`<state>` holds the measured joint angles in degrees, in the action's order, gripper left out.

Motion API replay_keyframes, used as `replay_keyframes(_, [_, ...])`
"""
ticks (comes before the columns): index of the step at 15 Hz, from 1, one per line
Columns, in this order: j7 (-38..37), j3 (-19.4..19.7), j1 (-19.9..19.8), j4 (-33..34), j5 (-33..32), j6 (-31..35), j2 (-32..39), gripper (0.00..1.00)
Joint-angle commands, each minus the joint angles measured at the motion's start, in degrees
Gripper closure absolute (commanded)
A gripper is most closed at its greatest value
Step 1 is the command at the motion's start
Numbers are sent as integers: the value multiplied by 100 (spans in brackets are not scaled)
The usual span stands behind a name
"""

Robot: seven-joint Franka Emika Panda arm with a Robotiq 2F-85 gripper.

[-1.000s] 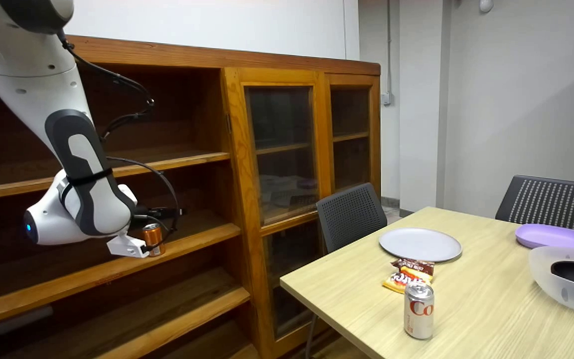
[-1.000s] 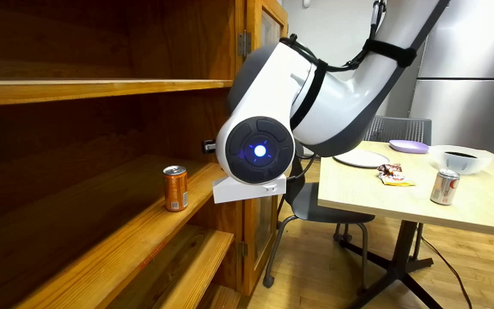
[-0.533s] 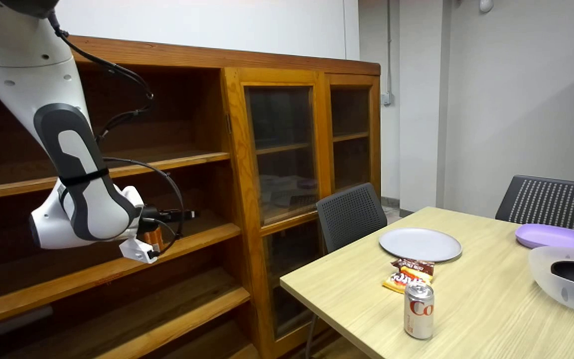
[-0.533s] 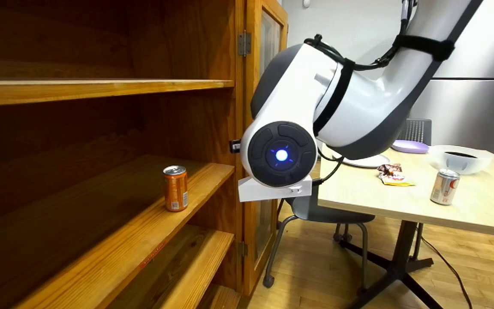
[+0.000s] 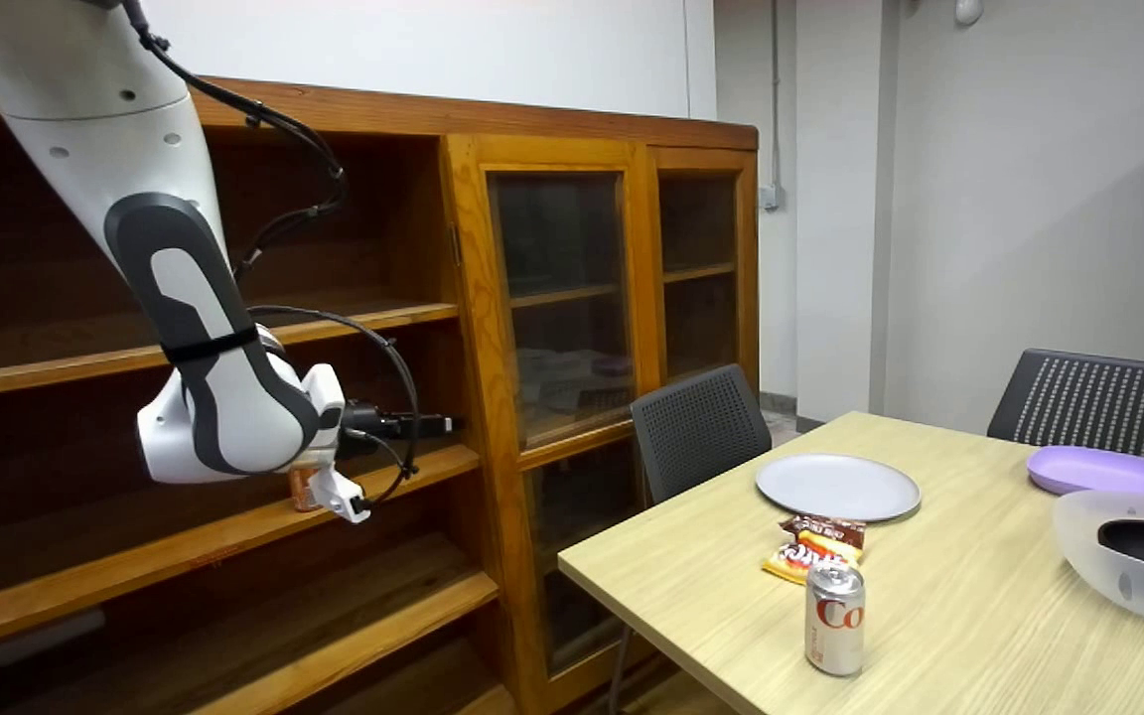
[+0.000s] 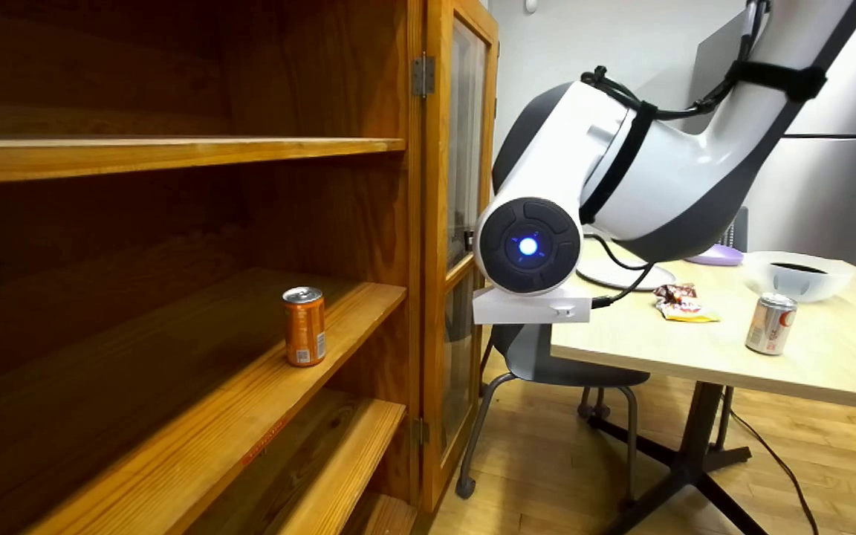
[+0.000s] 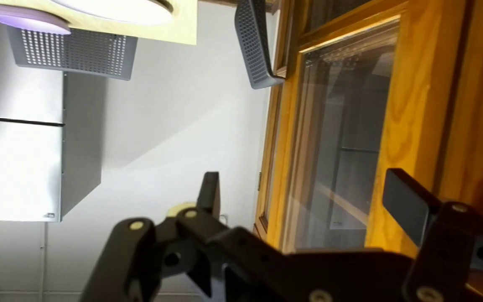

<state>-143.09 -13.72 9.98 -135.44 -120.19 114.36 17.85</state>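
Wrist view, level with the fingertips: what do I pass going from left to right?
Silvery fridge → one gripper finger → glass pane of the cabinet door → the other gripper finger.

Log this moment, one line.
hand: open, nothing held | orange drink can: upright on shelf, apart from hand | Diet Coke can: upright on table | snack packets: on table, near plate

Shelf (image 6: 224, 423): orange can (image 6: 305, 331). Table (image 5: 979, 586): silver can (image 5: 836, 626), snacks (image 5: 815, 556), plate (image 5: 838, 485), bowl (image 5: 1113, 581).
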Motion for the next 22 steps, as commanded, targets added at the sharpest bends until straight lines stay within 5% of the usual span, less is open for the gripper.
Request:
replay_keyframes(1, [-131,175,-261,-236,20,-12,-282,0])
replay_keyframes(22, [-489,1367,-1528,-200,-240,14,25,0])
